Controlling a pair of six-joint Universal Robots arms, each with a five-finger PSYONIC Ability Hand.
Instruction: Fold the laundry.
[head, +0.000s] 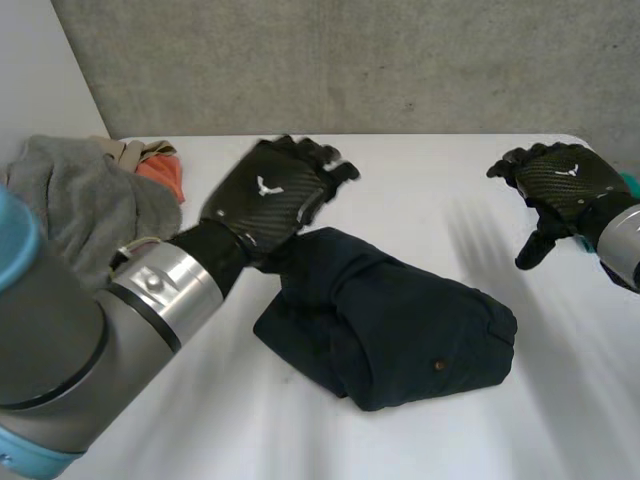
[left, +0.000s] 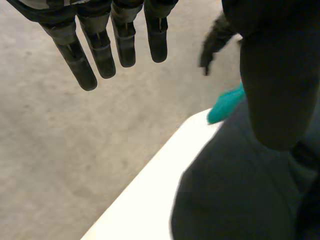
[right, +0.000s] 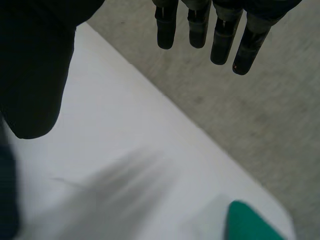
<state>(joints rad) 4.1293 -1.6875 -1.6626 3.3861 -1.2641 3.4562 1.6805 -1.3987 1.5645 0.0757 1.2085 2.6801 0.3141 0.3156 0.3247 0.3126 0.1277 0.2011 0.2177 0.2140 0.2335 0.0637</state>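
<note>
We list one white desk (head: 420, 200), matt, with a straight far edge and a rounded far right corner. Behind it we record a grey concrete wall (head: 400, 60), mottled and pitted. At the far left we note a smooth pale panel (head: 45, 90) adjoining the concrete. Light falls soft and even.

one navy garment (head: 400, 330), one grey garment (head: 70, 200), one orange cloth (head: 167, 176), one teal cloth (right: 250, 223)
</note>
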